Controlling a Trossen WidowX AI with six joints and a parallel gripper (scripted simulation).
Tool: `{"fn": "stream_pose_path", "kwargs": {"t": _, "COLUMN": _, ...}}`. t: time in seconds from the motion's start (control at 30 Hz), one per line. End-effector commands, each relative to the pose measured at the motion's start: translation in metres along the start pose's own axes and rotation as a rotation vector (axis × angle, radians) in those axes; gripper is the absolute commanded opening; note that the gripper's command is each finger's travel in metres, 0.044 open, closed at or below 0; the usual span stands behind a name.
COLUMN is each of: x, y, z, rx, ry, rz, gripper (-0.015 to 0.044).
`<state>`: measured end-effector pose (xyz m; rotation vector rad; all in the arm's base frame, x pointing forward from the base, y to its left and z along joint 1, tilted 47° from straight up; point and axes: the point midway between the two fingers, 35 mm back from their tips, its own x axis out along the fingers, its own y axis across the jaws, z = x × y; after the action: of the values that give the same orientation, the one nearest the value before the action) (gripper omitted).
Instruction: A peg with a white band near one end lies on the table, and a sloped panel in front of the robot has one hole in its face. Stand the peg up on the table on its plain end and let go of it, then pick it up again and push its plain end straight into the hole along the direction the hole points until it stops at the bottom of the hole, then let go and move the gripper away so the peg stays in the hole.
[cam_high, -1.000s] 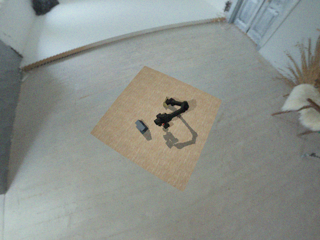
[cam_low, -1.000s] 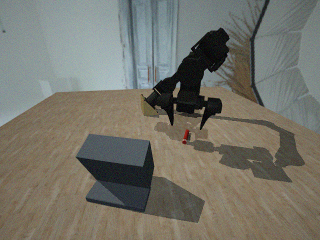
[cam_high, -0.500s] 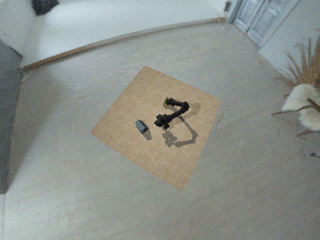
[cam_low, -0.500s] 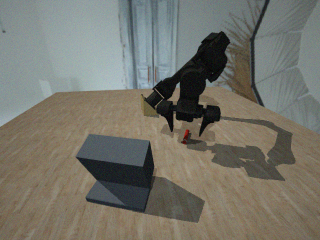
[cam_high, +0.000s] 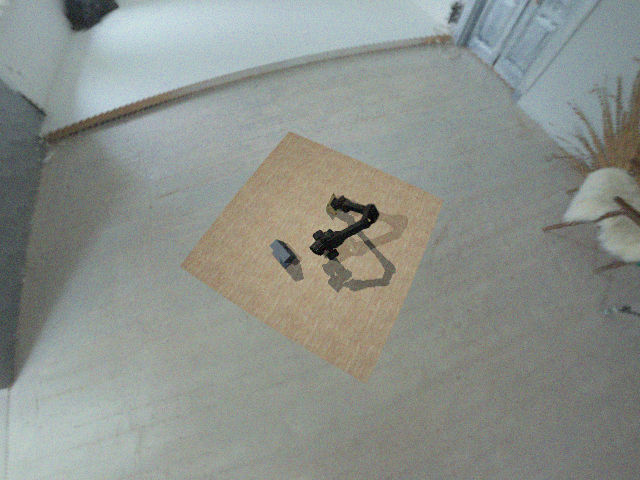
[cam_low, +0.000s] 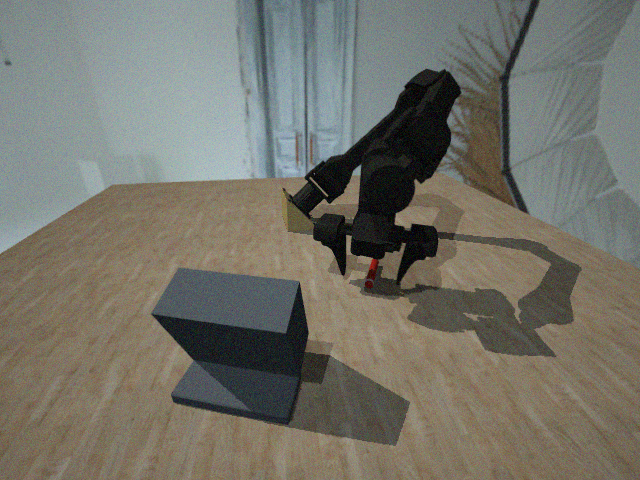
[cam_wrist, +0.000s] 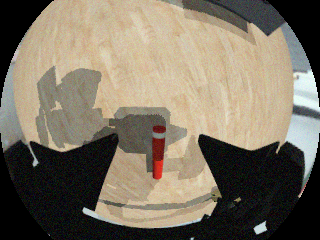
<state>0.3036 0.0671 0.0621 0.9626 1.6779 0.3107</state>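
A red peg (cam_low: 372, 270) (cam_wrist: 158, 152) lies on its side on the table. Its white-banded end points toward the sloped panel. The arm hides it in the top view. My gripper (cam_low: 371, 278) (cam_wrist: 159, 139) is open and empty, pointing down low over the peg. One finger is on each side of the peg, with a gap on both sides. The grey sloped panel (cam_high: 282, 252) (cam_low: 230, 299) (cam_wrist: 260, 15) stands apart from the peg, and only its edge shows at the top of the wrist view. Its hole is not visible in any view.
The wooden table (cam_high: 248, 206) (cam_low: 93, 289) carries the arm's shadows and the panel's shadow. The arm's base, with a yellowish plate (cam_high: 330, 206) (cam_low: 297, 219), stands behind the gripper as seen in the exterior view. The panel has a flat foot (cam_low: 232, 392) on the table.
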Motion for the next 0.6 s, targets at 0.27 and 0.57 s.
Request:
{"fn": "stream_pose_path", "kwargs": {"t": 0.27, "x": 0.0083, "y": 0.0, "z": -0.0025, "rx": 0.004, "ry": 0.005, "rz": 0.004, "gripper": 0.0309}}
{"fn": "stream_pose_path", "kwargs": {"t": 0.57, "x": 0.0083, "y": 0.0, "z": -0.0025, "rx": 0.004, "ry": 0.005, "rz": 0.004, "gripper": 0.011}}
